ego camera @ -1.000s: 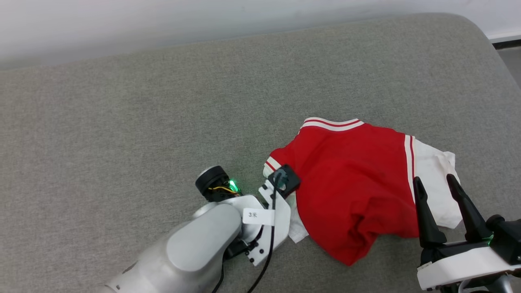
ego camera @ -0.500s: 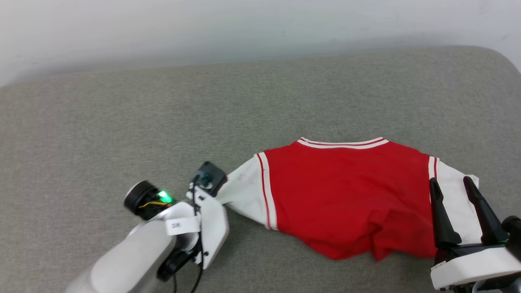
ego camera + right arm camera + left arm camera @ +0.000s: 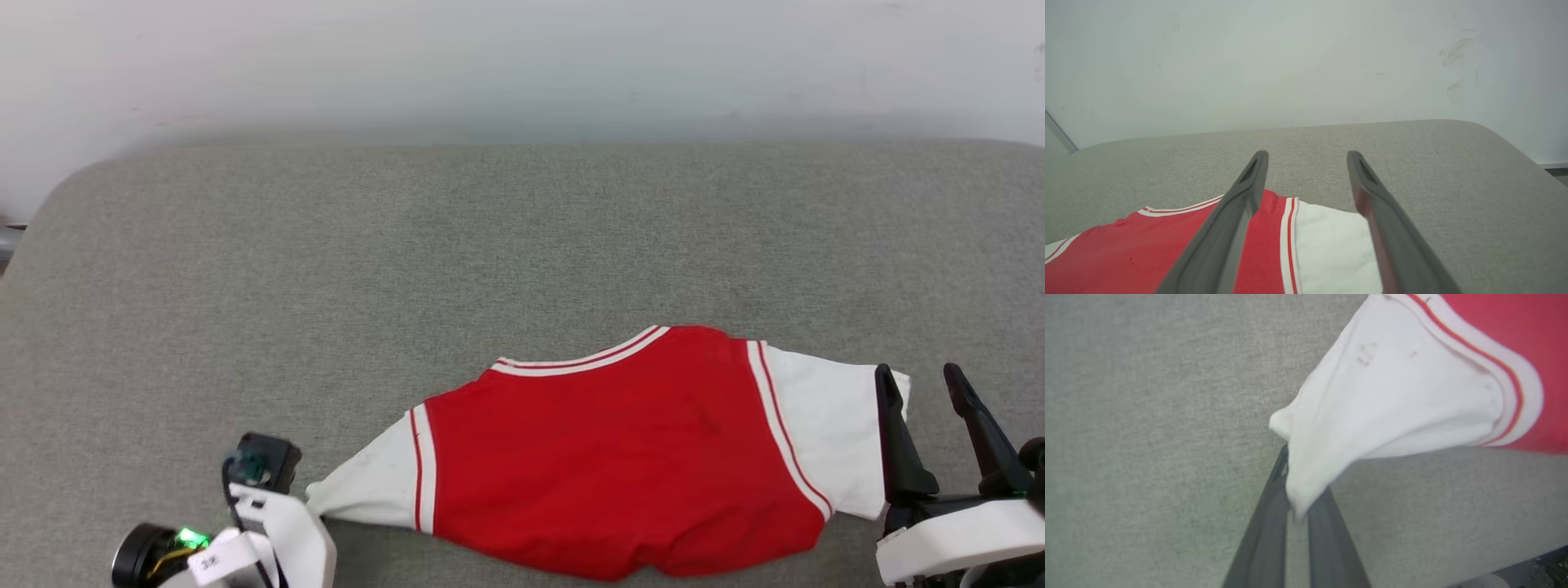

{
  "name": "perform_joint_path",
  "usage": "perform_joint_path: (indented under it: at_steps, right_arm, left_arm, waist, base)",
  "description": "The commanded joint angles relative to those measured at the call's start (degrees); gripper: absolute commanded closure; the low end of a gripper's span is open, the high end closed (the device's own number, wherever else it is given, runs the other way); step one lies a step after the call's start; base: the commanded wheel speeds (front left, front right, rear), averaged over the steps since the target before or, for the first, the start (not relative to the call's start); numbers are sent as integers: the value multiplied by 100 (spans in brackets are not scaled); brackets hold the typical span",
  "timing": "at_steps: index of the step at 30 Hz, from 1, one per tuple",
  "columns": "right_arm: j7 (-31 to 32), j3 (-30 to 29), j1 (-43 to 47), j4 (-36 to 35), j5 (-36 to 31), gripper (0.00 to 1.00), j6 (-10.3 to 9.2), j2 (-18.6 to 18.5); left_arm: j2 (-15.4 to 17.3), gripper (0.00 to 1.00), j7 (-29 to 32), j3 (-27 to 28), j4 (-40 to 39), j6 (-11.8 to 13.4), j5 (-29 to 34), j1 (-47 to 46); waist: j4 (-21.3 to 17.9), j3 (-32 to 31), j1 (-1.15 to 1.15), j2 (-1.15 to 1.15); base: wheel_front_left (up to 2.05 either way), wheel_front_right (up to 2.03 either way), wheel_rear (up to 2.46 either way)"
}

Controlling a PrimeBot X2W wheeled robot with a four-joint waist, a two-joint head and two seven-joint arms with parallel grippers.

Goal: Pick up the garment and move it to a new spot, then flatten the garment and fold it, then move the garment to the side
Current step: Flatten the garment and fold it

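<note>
As the left gripper (image 3: 1297, 510) pinches the soft red-and-white jersey shirt (image 3: 620, 465) lower left, the splayed right gripper (image 3: 927, 384) should grip the opposite sleeve (image 3: 824, 433).

The garment (image 3: 620, 457), a bright red jersey with white sleeves and red-and-white striped trim, is lying stretched out sideways on the near part of the grey fabric surface (image 3: 490, 245). Its white sleeve at the left is tapering to a bunched tip that is being pinched in the left gripper (image 3: 1298, 498), while the right sleeve is lying flat.
</note>
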Motion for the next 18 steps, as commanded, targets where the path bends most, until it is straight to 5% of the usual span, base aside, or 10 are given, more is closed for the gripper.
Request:
perform_joint_path:
  at_steps: [1,4,5,6,8,18]
  right_arm:
    - [19,-29,36,-6,-28,0,-6,15]
    - [55,-87,62,18,-39,0,-6,15]
    - [85,-117,78,33,-47,0,-6,15]
    - [99,-143,95,46,-56,0,-6,15]
    - [144,-222,123,58,-87,0,-6,15]
    - [465,-715,289,184,98,0,-5,16]
  left_arm:
    - [-31,100,-102,59,37,48,-78,115]
    - [-240,100,-498,201,155,99,-191,274]
    - [-327,87,-646,228,185,87,-230,321]
    - [-409,65,-824,275,216,97,-239,348]
    - [-552,0,-1226,394,289,181,-201,393]
    - [-930,0,-2970,802,233,497,131,536]
  waist:
    - [27,-24,1,0]
    - [76,-76,1,0]
    - [91,-106,1,0]
    - [101,-141,1,0]
    - [119,-219,1,0]
    - [241,-557,1,0]
  base:
    - [0,0,0]
    - [0,0,0]
    - [0,0,0]
    - [0,0,0]
    - [0,0,0]
    - [0,0,0]
